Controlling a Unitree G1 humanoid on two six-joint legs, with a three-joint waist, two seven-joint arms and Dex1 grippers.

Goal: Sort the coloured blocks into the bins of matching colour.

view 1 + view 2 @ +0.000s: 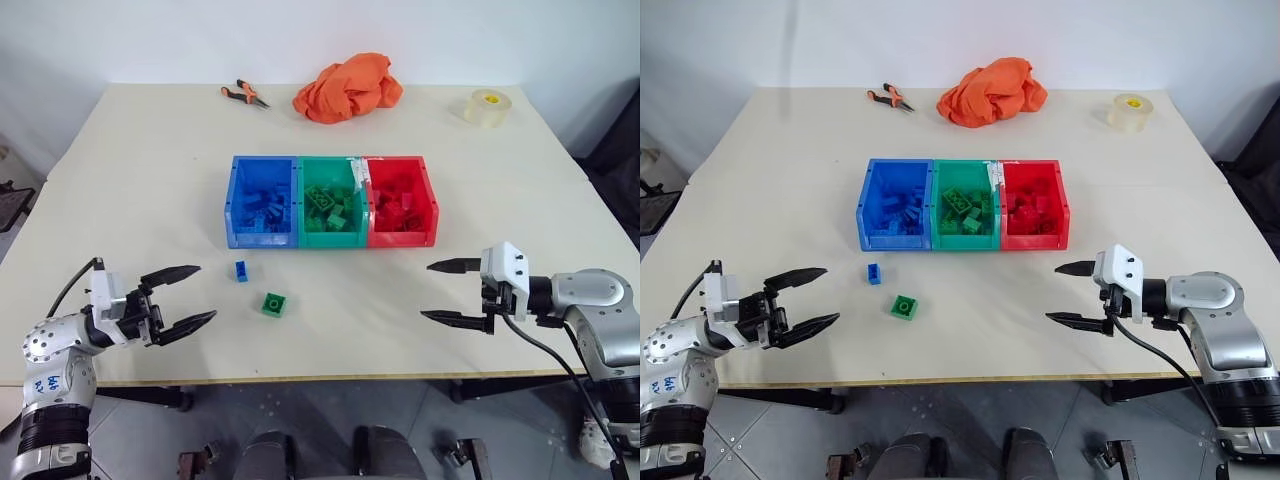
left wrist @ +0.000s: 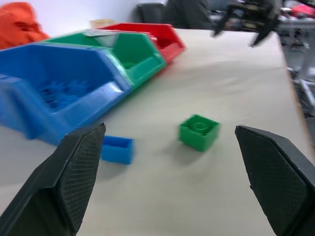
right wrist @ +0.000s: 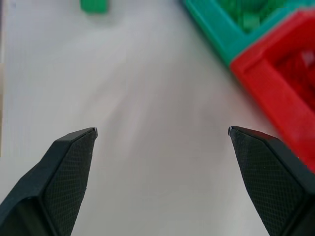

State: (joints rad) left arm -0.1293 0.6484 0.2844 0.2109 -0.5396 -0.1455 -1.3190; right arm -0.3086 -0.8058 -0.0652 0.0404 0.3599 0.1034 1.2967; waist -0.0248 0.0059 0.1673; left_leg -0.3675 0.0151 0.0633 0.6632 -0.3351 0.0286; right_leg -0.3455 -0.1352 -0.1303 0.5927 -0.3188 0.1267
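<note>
Blue, green, red bins [image 1: 265, 240] holding matching blocks [image 1: 330, 205], left gripper [image 1: 190, 298] and right gripper [image 1: 440, 292] released, empty.

Both arms are silver-grey metal with rounded joint housings, each ending in a white block and 2 black tapered fingers with cross-hatched pads [image 2: 74, 182]. Black cable loops off each wrist. Left forearm carries a white label with blue handwriting.
</note>
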